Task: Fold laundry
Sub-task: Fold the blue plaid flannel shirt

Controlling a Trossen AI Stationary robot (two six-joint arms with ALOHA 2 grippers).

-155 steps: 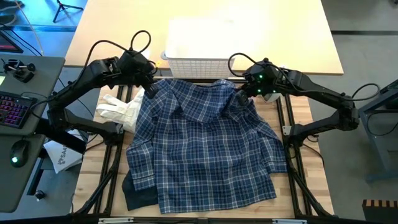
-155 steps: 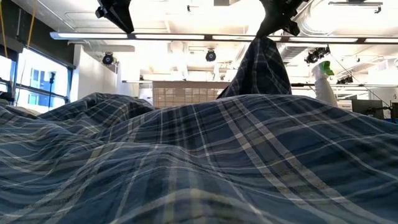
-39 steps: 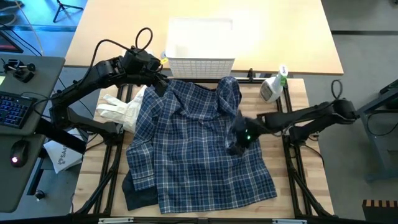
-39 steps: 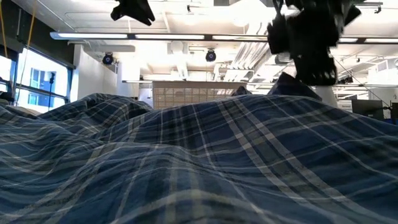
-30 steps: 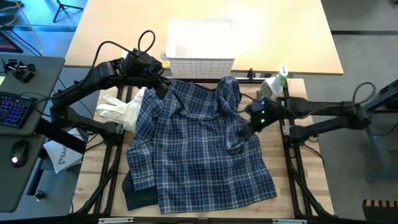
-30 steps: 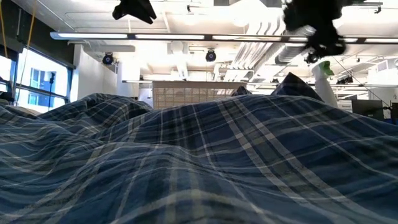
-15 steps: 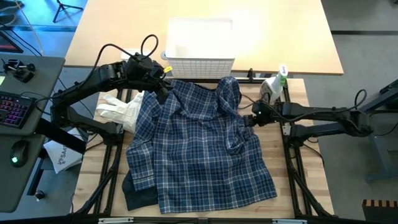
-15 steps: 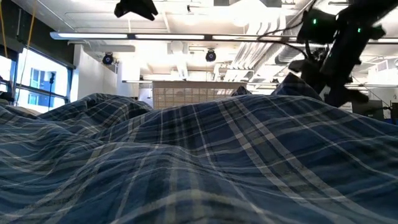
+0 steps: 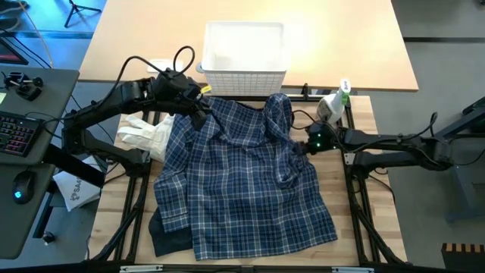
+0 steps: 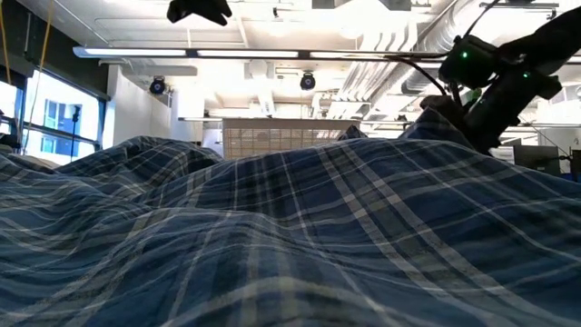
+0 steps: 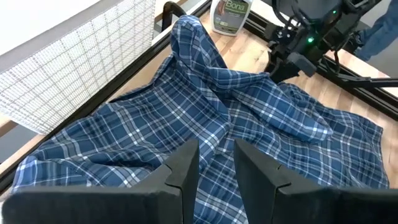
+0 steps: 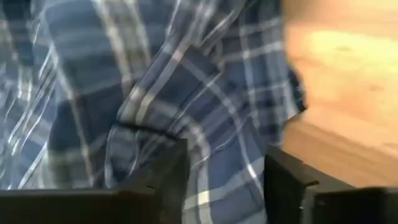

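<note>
The blue-and-white plaid shirt (image 9: 235, 182) lies spread over the table, with a raised fold (image 9: 279, 114) at its far right. A dark piece (image 9: 168, 241) lies under its near left corner. My left gripper (image 9: 198, 106) hovers above the shirt's far left corner, fingers a little apart and empty; the low view (image 10: 200, 11) shows it high up with nothing hanging from it. My right gripper (image 9: 301, 145) is open at the shirt's right edge, low and slanting down, with plaid cloth (image 12: 205, 112) between its fingers. My right gripper comes slanting down from the table's right side at the shirt's right edge (image 12: 249, 143), which reaches between its two open fingers (image 12: 168, 171). I cannot tell whether the fingers touch the cloth. The shirt lies on the table.
A white lattice basket (image 9: 244, 72) stands just beyond the shirt's far edge. A spray bottle (image 9: 332, 106) stands at the far right, close to my right arm. A white cloth (image 9: 145, 133) lies at the shirt's left. Black frame rails (image 9: 356, 197) run along both sides.
My right gripper has come down from high over the shirt's right part to the shirt's right edge and is now low and slanting down there. My left gripper has drifted slightly toward the table's right. The shirt has changed shape along its right side.
</note>
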